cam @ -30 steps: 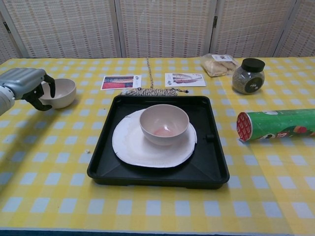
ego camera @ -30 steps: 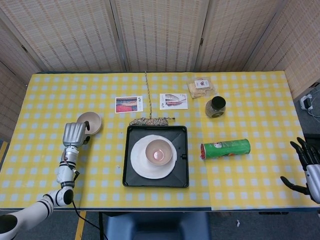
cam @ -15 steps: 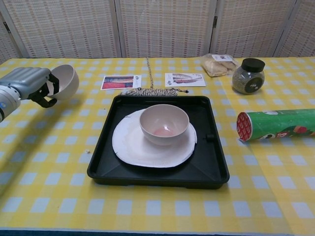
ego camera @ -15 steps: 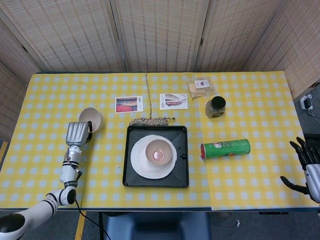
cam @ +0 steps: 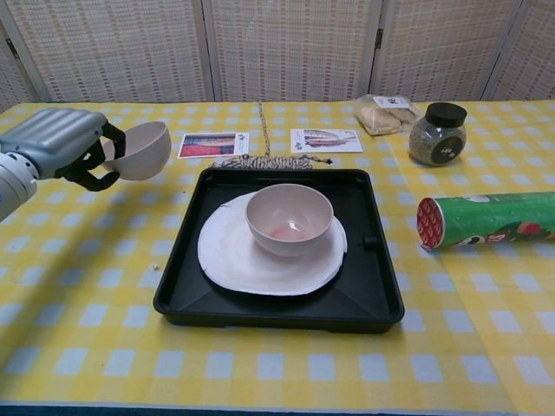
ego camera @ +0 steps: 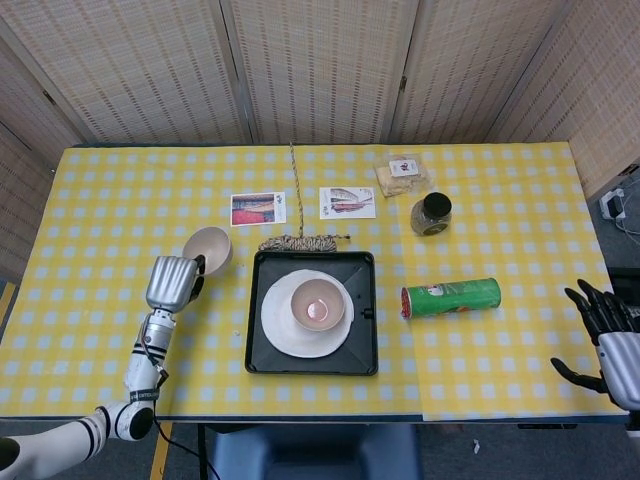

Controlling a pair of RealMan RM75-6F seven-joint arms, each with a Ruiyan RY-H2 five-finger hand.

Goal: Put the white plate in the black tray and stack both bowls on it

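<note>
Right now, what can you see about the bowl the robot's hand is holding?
The held bowl is small, round and off-white, and looks like smooth ceramic or plastic. The left hand grips it by the rim on one side. It is lifted off the yellow checked table and seems tilted a little. Nothing can be seen inside it. It hangs to the left of the black tray, not yet over it. Only the hand touches it.

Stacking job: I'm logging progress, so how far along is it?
Done: white plate lies in the black tray, one bowl on it. In hand: left hand holds the second bowl aloft, left of the tray. Left: stack it on the first.
</note>
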